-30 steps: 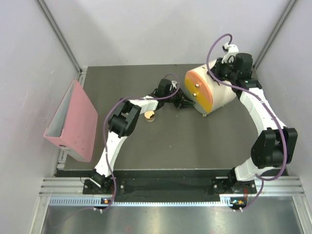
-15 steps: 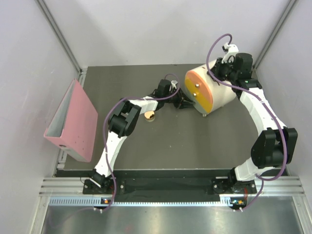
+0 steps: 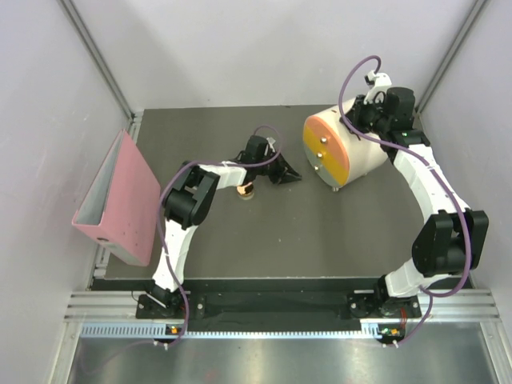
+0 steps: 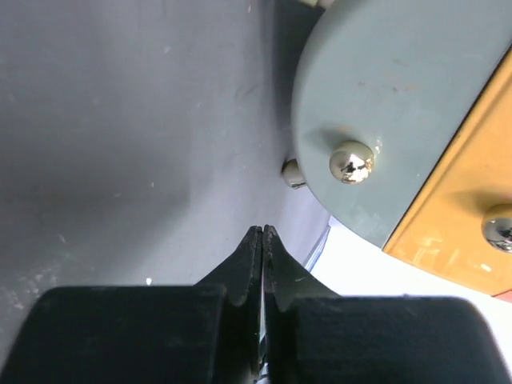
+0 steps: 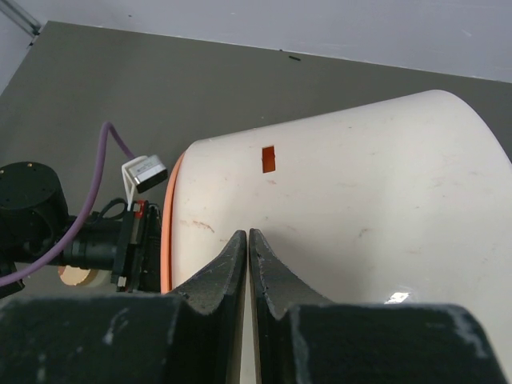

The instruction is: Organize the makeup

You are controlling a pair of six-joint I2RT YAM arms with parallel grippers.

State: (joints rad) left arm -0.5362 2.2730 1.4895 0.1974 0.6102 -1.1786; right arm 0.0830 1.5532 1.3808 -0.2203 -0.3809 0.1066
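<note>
Left end effector [image 4: 262, 234] was shut on nothing, mid-frame overhead, between the round compact [image 3: 246, 190] lying on the bench [image 3: 320, 232] and the drawer box [image 3: 352, 156]. Right end effector [image 5: 248, 237] was closed against the box's rear shell. Judged: the compact was not yet stowed, and the next move called for open jaws at the closed drawer's knob.

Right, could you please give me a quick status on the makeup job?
Left gripper shut, empty, facing the drawer box. Right gripper shut, over the box. One compact on the table, beside the left arm. No other makeup in view.
</note>
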